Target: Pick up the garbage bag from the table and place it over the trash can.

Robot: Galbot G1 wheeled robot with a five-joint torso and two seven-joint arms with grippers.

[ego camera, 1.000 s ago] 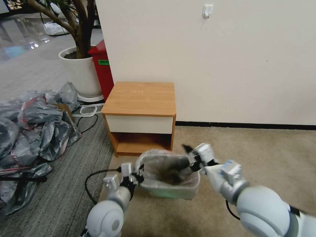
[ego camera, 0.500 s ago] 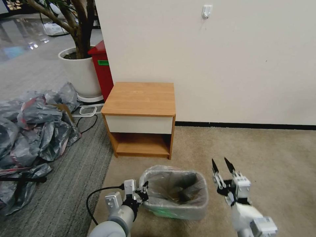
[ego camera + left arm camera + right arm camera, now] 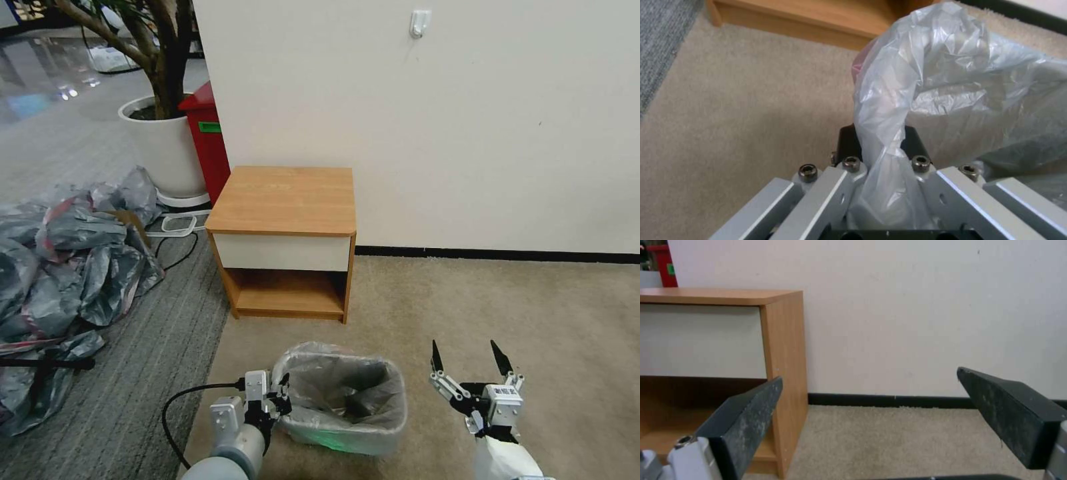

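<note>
The garbage bag (image 3: 337, 383), silvery-grey and crinkled, is spread over the cream trash can (image 3: 347, 441) on the carpet in front of the table (image 3: 287, 200). My left gripper (image 3: 283, 395) sits at the can's left rim, shut on a bunched fold of the garbage bag (image 3: 947, 80). In the left wrist view the plastic runs between the black tips of the left gripper (image 3: 878, 141). My right gripper (image 3: 467, 358) hovers to the right of the can, open wide and holding nothing. The right wrist view has the right gripper (image 3: 871, 406) facing the wall beside the table (image 3: 782, 340).
A heap of grey bags (image 3: 67, 260) covers the grey carpet at the left. A white plant pot (image 3: 163, 150) and a red bin (image 3: 208, 137) stand behind the table. A black cable (image 3: 193, 393) trails by the left arm. Beige carpet (image 3: 533, 307) stretches to the right.
The right gripper has let go of the bag's rim, drawn back to the right of the can and opened wide. The bag now lies lower over the can. The left gripper keeps its hold.
</note>
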